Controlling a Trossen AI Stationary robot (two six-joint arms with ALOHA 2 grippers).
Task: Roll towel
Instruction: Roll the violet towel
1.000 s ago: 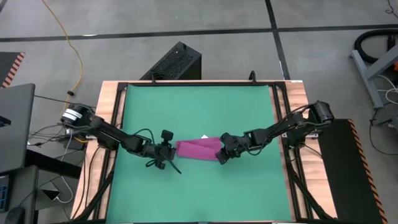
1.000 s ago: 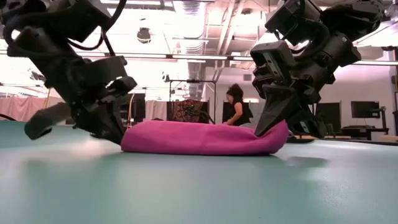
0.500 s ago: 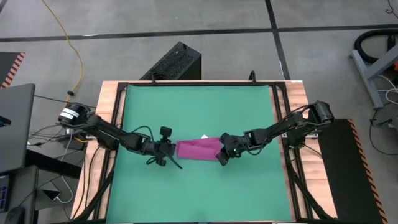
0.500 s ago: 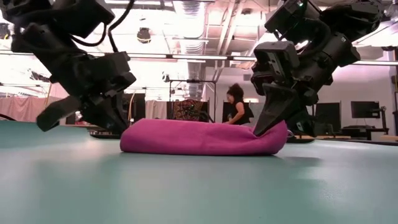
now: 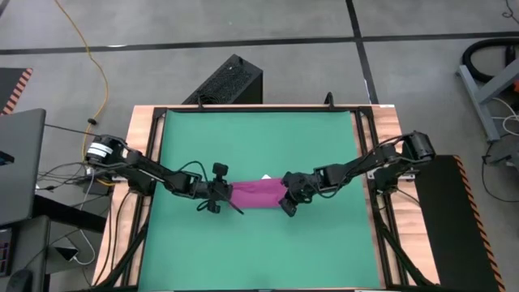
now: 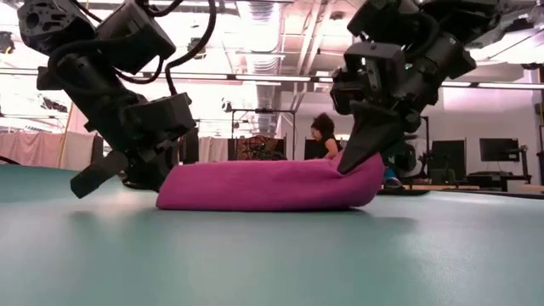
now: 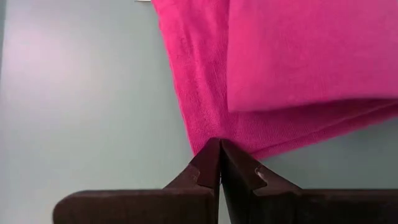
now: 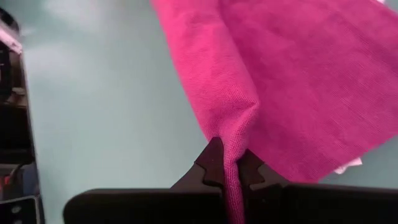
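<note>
The magenta towel [image 5: 258, 195] lies folded in a long band on the green mat [image 5: 243, 138], its white tag [image 5: 266, 177] at the far edge. In the low view the towel [image 6: 263, 185] rests on its underside, with the right end raised. My left gripper [image 5: 225, 195] is shut, its tips at the towel's left end [image 7: 211, 134]. My right gripper [image 5: 287, 199] is shut on the towel's right end. My left gripper touches the towel's left end at its edge [image 7: 208, 140] with its shut fingertips, coming slanting down from the table's left. I cannot tell whether any cloth is between the fingers. That end lies flat on the mat. My right gripper pinches a raised fold at the towel's right end [image 8: 235, 146] between its two fingers, cloth showing between them. The fingers [image 6: 361, 151] slant down from the table's right. The pinched end is lifted a little; the rest of the towel lies on the mat.
The mat [image 6: 272, 255] has bare room on all sides of the towel. A wooden frame [image 5: 146, 138] borders it. A black box [image 5: 231, 81] stands beyond the far edge. A person [image 6: 323, 136] shows in the room behind.
My left gripper has gone toward the table's right edge, up to the towel's left end. My right gripper has gone a little toward the table's left and up with the towel's right end, which stands higher now.
</note>
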